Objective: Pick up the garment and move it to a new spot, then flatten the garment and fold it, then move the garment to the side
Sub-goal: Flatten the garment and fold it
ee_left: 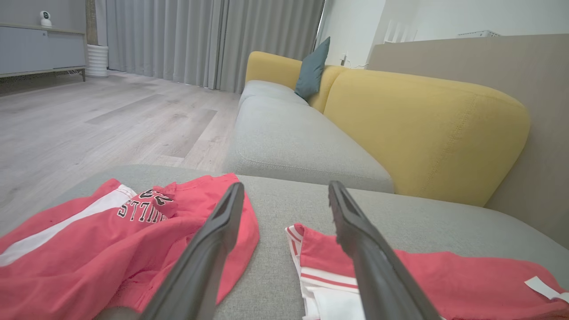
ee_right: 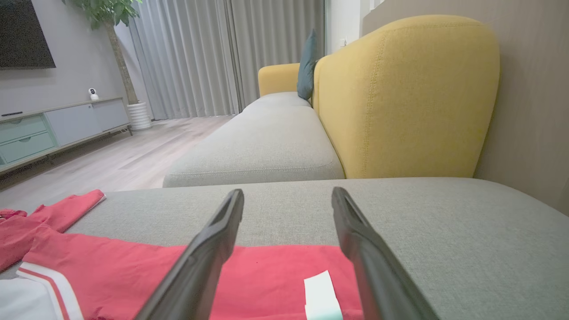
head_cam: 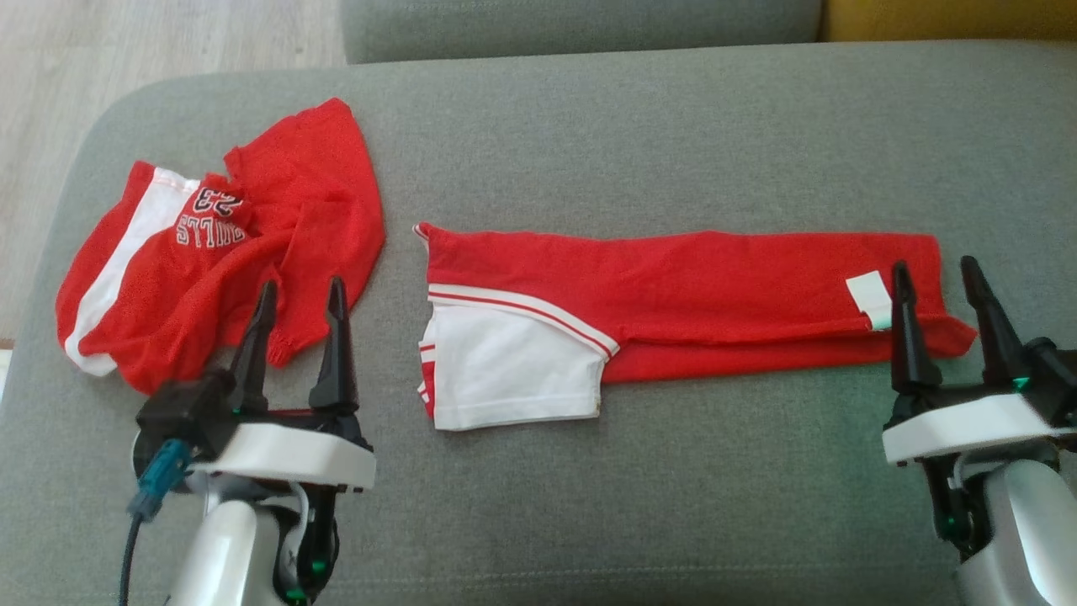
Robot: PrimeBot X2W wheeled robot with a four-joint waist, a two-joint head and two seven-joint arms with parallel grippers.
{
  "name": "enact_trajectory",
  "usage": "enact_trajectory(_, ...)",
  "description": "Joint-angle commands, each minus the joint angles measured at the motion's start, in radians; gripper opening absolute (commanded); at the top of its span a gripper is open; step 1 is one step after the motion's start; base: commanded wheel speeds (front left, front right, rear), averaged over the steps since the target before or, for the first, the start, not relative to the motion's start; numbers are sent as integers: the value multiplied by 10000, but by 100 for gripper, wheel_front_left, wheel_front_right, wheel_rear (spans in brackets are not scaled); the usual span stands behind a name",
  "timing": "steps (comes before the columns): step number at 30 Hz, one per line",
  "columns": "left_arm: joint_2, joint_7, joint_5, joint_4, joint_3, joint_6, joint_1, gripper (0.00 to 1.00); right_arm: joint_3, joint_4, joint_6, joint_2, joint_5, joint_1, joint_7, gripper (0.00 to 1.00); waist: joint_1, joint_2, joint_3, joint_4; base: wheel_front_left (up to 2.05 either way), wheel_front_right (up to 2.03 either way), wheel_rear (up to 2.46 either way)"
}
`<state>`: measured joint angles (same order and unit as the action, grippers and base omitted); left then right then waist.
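Two red-and-white garments: one crumpled garment [head_cam: 227,244] at left, one folded garment [head_cam: 673,286] to its right. One white label [head_cam: 869,299] on the folded one. Two grippers, left gripper [head_cam: 303,284] and right gripper [head_cam: 934,265], two dark fingers each, four total. Two grey seat cushions: near seat cushion [head_cam: 673,126], far seat cushion [head_cam: 580,25]. One teal pillow [ee_left: 312,69]. One white pot [ee_left: 97,60]. One small white camera [ee_left: 44,18].
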<state>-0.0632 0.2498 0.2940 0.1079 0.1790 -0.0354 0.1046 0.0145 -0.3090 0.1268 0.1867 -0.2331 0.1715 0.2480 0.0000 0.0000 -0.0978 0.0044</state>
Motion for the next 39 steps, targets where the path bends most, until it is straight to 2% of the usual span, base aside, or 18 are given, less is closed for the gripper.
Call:
enact_trajectory(1,-30,119,-89,-259,-367,46,387,100,101,312,39,34,78,136,129,100,0,0,-41,17,0,0,0)
enact_trajectory(5,65,119,-306,-147,-462,316,471,100,-302,33,39,-109,320,253,132,100,0,0,-287,81,0,0,0)
enact_trajectory(9,108,119,-382,35,-456,479,531,100,-1124,-632,39,-331,559,589,9,100,0,0,-488,127,0,0,0)
enact_trajectory(14,124,119,-357,62,-277,530,706,100,-2304,-1621,39,-657,850,1246,-698,100,0,0,-824,219,0,0,0)
enact_trajectory(22,128,120,-333,1,-20,489,915,100,-3969,-2780,39,-850,2006,2492,-1334,100,0,0,-1534,484,0,0,0)
enact_trajectory(33,129,120,-265,-75,-68,468,1217,100,-4540,-3510,39,-1048,2361,2893,-2045,100,0,0,-2031,544,0,0,0)
enact_trajectory(39,129,120,-289,-52,-134,490,1330,100,-4545,-3658,39,-1191,2151,2985,-2216,100,0,0,-2150,409,0,0,0)
